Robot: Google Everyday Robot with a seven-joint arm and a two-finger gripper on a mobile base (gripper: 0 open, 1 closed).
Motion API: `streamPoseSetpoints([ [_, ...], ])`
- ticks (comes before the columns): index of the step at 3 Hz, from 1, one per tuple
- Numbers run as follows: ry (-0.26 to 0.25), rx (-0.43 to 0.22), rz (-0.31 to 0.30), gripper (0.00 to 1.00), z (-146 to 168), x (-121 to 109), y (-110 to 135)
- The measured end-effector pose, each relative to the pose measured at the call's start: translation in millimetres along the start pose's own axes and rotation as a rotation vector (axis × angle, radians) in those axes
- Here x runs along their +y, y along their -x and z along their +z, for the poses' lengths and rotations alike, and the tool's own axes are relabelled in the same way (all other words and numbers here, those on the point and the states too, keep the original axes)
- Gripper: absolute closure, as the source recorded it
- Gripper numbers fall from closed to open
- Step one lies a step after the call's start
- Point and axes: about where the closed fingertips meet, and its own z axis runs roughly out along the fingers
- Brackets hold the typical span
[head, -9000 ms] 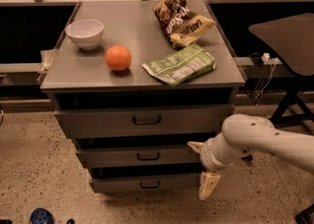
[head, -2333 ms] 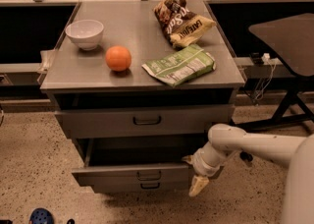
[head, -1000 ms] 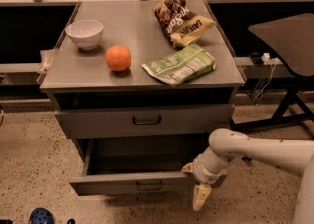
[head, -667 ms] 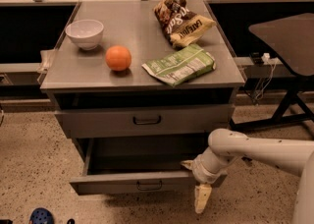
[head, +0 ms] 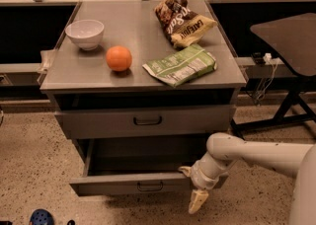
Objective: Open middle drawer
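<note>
The middle drawer of the grey cabinet is pulled well out toward me. Its flat grey inside shows and looks empty, and its small black handle faces forward. My gripper is at the right end of the drawer front, on a white arm coming from the lower right. Its fingers stand apart: the upper fingertip is at the top edge of the drawer front and the lower fingertip hangs below it. The top drawer is closed. The bottom drawer is hidden under the open one.
On the cabinet top are a white bowl, an orange, a green snack bag and a brown chip bag. A dark table on a black stand is at the right. A blue shoe lies on the floor at the lower left.
The middle drawer went from closed to pulled far out, with my gripper moving toward me along with it. Over the last second almost nothing has moved.
</note>
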Motion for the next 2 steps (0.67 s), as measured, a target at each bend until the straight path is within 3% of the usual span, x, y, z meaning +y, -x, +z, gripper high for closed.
streamPoseSetpoints([
  [1, 0.008, -0.003, -0.003, 0.36, 0.0, 3.1, 2.4],
  [2, 0.014, -0.008, -0.002, 0.36, -5.0, 8.0, 6.9],
])
